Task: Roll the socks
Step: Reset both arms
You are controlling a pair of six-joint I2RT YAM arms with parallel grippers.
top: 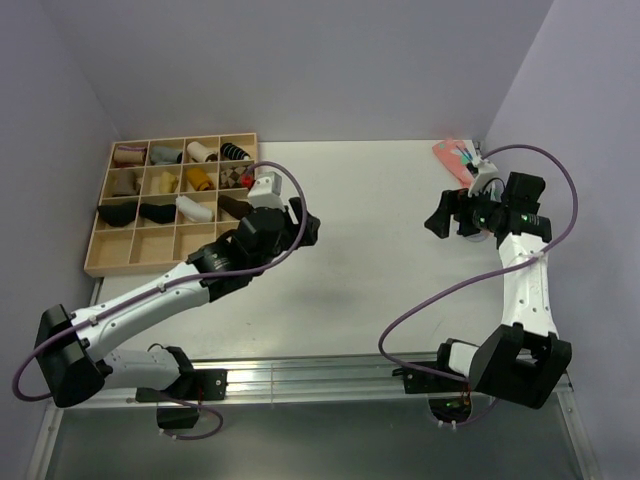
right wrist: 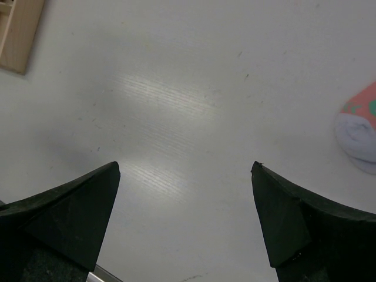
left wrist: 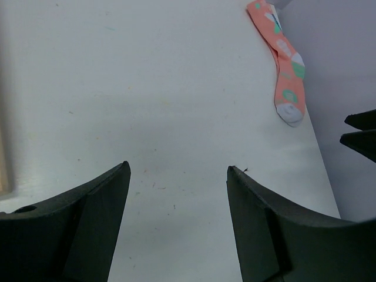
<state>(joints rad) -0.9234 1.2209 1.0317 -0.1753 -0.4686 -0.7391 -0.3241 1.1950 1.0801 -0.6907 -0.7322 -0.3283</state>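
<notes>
Left gripper: jaws stand fairly wide apart and hold nothing. In the left wrist view only bare table shows between the fingers. The gripper hangs over the table just right of the tray, pointing toward the table's right side.

Right gripper: jaws spread fully wide, nothing between them. The right wrist view shows bare table surface between the two fingers. It sits near the far right of the table and faces left, toward the other gripper. The two are well apart.

Socks: black pieces are seen only inside the wooden tray at the far left. They lie in its third row, in the first and second compartments from the left. A further dark piece lies in the fourth compartment of that row. Whether it is plain black cannot be told at this size. Neither gripper touches any of them.

Other items: the tray's upper rows hold tan, white and grey bundles. A pink sock with coloured spots and a white toe lies flat by the far right edge, just beyond the right gripper.
</notes>
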